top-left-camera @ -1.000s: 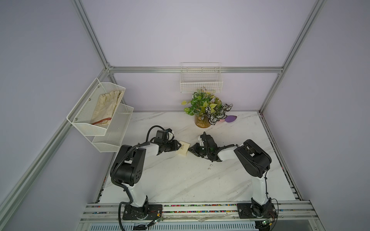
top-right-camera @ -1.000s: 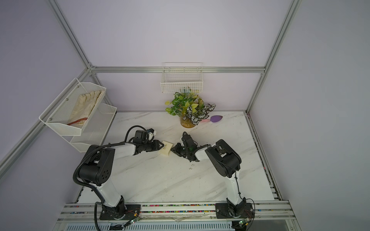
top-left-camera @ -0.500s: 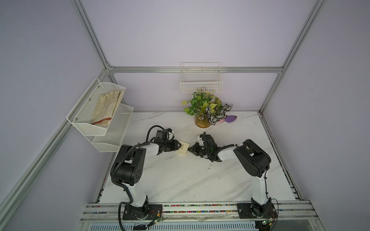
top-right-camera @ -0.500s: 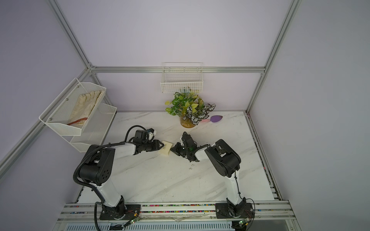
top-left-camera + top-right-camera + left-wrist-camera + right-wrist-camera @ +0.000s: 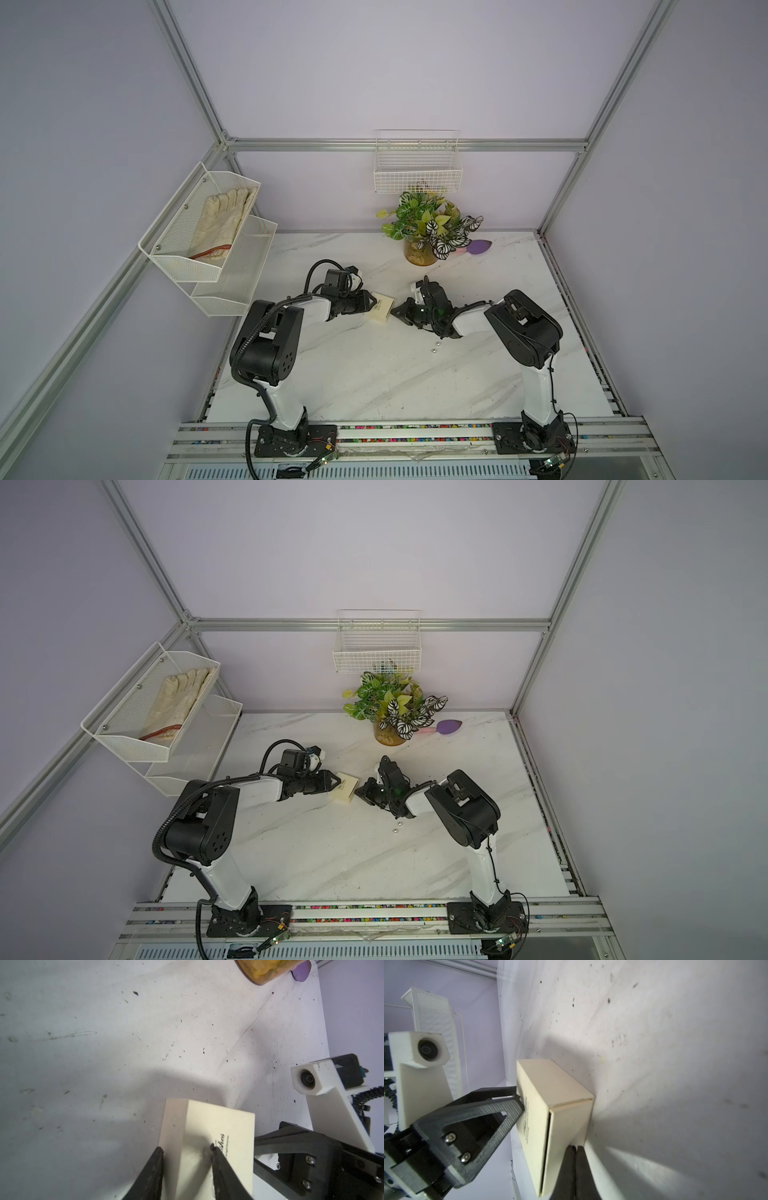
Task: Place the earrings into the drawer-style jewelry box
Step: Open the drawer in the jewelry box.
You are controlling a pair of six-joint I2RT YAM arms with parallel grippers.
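The cream drawer-style jewelry box [image 5: 379, 311] [image 5: 344, 791] lies mid-table between both arms, drawer pushed in. My left gripper [image 5: 186, 1150] [image 5: 371, 303] is shut on the box's left edge, with one finger on the printed top [image 5: 218, 1124] and the other at the bottom edge. My right gripper [image 5: 573, 1148] [image 5: 393, 312] is shut, tips pressed against the lower edge of the drawer end [image 5: 571, 1118]; nothing shows between them. The pull tab is hidden. Two earrings [image 5: 437, 343] [image 5: 395, 830], tiny silvery beads, lie on the marble under my right forearm.
A potted plant [image 5: 428, 232] and a purple object [image 5: 478, 247] stand at the back of the table. A wire basket [image 5: 417, 166] hangs on the back wall. A mesh shelf [image 5: 232, 282] holding a glove [image 5: 220, 224] sits at the left.
The right gripper's jaws have closed at the drawer end of the box. The left gripper keeps its hold, and the box and earrings stay put.
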